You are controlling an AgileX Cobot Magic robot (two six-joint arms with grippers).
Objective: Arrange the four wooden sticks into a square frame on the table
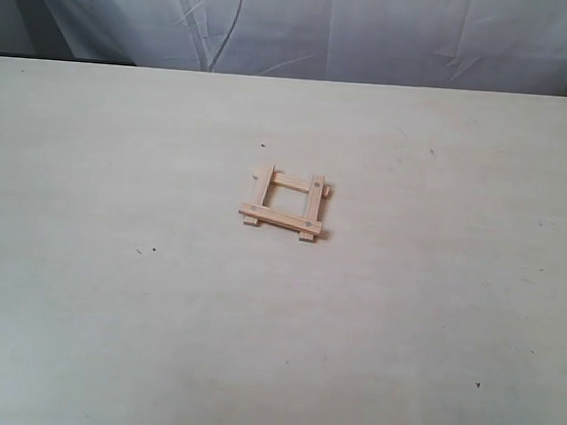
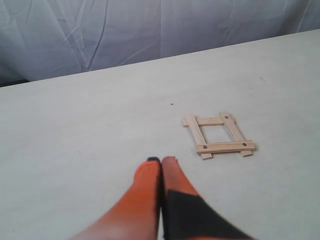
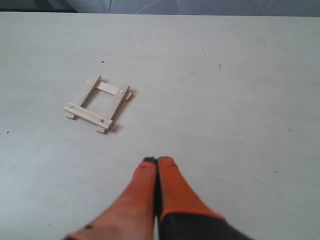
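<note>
Exterior view: the square frame (image 1: 281, 216) sits near the middle of the table (image 1: 111, 307), a little toward the far edge, flat on the surface. You have all four sticks (image 1: 312, 207) joined in it, overlapped at the corners with the ends poking out slightly. The near stick lies across the tops of the two side ones; the far one seems to run under them (hard to be sure at this size). Small dark holes show near several ends. A wrinkled pale cloth (image 1: 325, 31) hangs behind the far edge.

Left wrist view: your left gripper (image 2: 161, 160) has its orange fingers pressed together with nothing between them. It is above bare tabletop, well apart from the frame (image 2: 225, 147).

Right wrist view: your right gripper (image 3: 157, 160) is the same, fingers closed tip to tip and empty, also well clear of the frame (image 3: 87, 114).

From the exterior camera only a sliver of each arm shows, one at each side edge, both far from the frame. Nothing touches the sticks
</note>
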